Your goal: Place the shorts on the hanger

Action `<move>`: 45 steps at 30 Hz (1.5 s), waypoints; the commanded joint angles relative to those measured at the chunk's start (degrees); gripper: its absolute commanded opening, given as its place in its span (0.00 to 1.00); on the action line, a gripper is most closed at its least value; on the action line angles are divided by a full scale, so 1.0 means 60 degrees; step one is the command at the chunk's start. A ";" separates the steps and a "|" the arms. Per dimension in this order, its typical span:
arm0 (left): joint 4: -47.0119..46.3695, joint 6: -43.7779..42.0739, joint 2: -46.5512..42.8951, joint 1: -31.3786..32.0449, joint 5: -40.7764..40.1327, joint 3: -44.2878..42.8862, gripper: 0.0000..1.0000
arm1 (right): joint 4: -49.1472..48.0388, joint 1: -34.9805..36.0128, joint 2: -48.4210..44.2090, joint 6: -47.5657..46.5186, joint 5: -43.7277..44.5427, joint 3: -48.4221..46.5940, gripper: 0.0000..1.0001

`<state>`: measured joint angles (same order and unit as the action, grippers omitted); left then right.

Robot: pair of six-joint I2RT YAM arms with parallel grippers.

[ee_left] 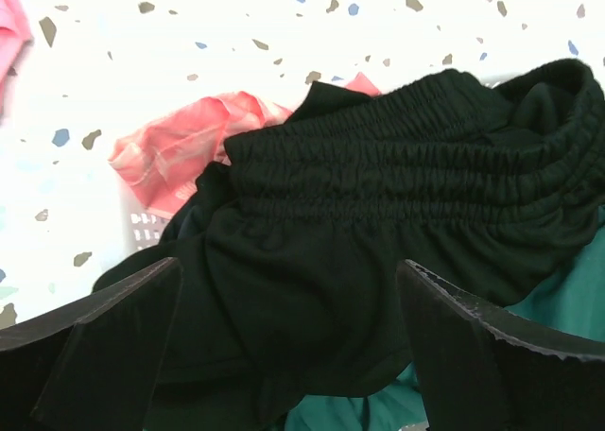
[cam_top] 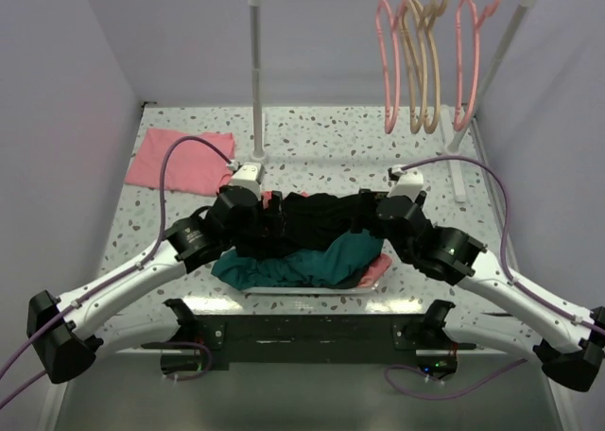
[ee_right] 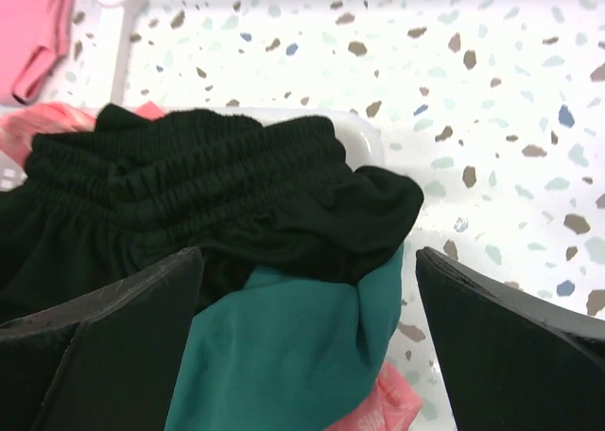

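The black shorts (cam_top: 317, 218), with a gathered elastic waistband, lie on top of a clothes pile in a white tray (cam_top: 284, 289). They also show in the left wrist view (ee_left: 397, 166) and the right wrist view (ee_right: 189, 181). My left gripper (ee_left: 288, 289) is open at the shorts' left end, with black fabric between its jaws. My right gripper (ee_right: 310, 270) is open at the right end, over a teal garment (ee_right: 284, 355) and the shorts' edge. Salmon-pink hangers (cam_top: 388, 62) hang on the rail at the back right.
Tan hangers (cam_top: 423, 72) hang between the pink ones on the white rack, whose post (cam_top: 256, 72) stands behind the pile. A pink cloth (cam_top: 180, 160) lies flat at the back left. A pink garment (ee_left: 180, 147) lies under the pile.
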<state>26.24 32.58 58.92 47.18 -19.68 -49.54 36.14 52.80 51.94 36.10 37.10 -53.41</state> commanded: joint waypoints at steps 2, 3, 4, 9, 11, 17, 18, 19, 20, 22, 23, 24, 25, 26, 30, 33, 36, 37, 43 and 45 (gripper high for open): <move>-0.0008 0.0254 -0.0488 -0.0011 -0.0616 -0.0312 1.00 | -0.0443 -0.0025 0.0058 -0.0699 0.0393 -0.0298 0.99; 0.0036 0.0341 -0.0416 0.0003 -0.0616 -0.0342 1.00 | -0.0413 -0.0025 0.0131 -0.0728 0.0480 -0.0399 0.99; 0.0108 0.0414 -0.0386 0.0003 -0.0616 -0.0429 1.00 | -0.0413 -0.0025 0.0233 -0.0757 0.0467 -0.0430 0.99; 0.0490 0.0591 -0.0005 0.0003 -0.0309 -0.0649 1.00 | -0.0574 -0.0039 0.0293 -0.0874 0.0131 -0.0313 0.99; 0.0578 0.0576 0.0083 0.0003 -0.0294 -0.0752 1.00 | -0.0677 -0.0025 0.0366 -0.0947 -0.0060 -0.0283 0.98; 0.0622 0.0620 0.0054 -0.0011 -0.0235 -0.0884 1.00 | -0.0750 -0.0039 0.0746 -0.1181 -0.0895 -0.0327 0.99; 0.0622 0.0678 0.0039 0.0003 -0.0206 -0.0899 1.00 | -0.0721 -0.0039 0.0979 -0.1226 -0.0910 -0.0414 0.99; 0.0651 0.0693 0.0025 -0.0011 -0.0177 -0.0913 1.00 | -0.0619 -0.0039 0.1054 -0.1255 -0.0925 -0.0473 0.99; 0.0651 0.0737 0.0010 -0.0011 -0.0133 -0.0884 1.00 | -0.0575 -0.0039 0.1142 -0.1255 -0.0939 -0.0517 0.99; 0.0651 0.0767 -0.0019 -0.0011 -0.0104 -0.0855 1.00 | -0.0560 -0.0025 0.1231 -0.1270 -0.0969 -0.0591 0.99; 0.0666 0.0767 -0.0048 -0.0011 -0.0074 -0.0840 1.00 | -0.0589 -0.0039 0.1231 -0.1299 -0.0969 -0.0605 0.99; 0.0680 0.0738 -0.0049 0.0003 -0.0060 -0.0840 1.00 | -0.0603 -0.0025 0.1216 -0.1328 -0.0983 -0.0606 0.98; 0.0739 0.0723 -0.0034 -0.0011 -0.0045 -0.0869 1.00 | -0.0647 -0.0039 0.1216 -0.1329 -0.0969 -0.0620 0.99; 0.0754 0.0708 -0.0005 -0.0011 -0.0016 -0.0899 1.00 | -0.0705 -0.0025 0.1201 -0.1401 -0.1027 -0.0635 0.98; 0.0783 0.0606 -0.0005 0.0003 0.0131 -0.0943 1.00 | -0.1188 -0.0025 0.1493 -0.1709 -0.1480 -0.0766 0.98; 0.0769 0.0547 -0.0093 0.0003 0.0262 -0.0987 1.00 | -0.1467 -0.0039 0.1976 -0.1914 -0.1540 -0.0999 0.98; 0.0798 0.0445 -0.0151 -0.0011 0.0438 -0.1031 1.00 | -0.1715 -0.0025 0.2591 -0.2104 -0.1540 -0.1162 0.99; 0.0841 0.0415 -0.0209 -0.0011 0.0453 -0.1031 1.00 | -0.1746 -0.0039 0.2781 -0.2177 -0.1642 -0.1249 0.98; 0.1046 0.0269 -0.0254 0.0003 0.0614 -0.1104 1.00 | -0.1454 -0.0039 0.4422 -0.2295 -0.1408 -0.2113 0.93; 0.1105 0.0167 -0.0297 0.0003 0.0629 -0.1148 1.00 | -0.1206 -0.0039 0.4744 -0.2354 -0.1467 -0.2479 0.85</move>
<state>32.42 35.46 58.43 47.18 -16.91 -53.43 27.99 52.75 77.76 23.77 28.45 -63.16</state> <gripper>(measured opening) 0.997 0.917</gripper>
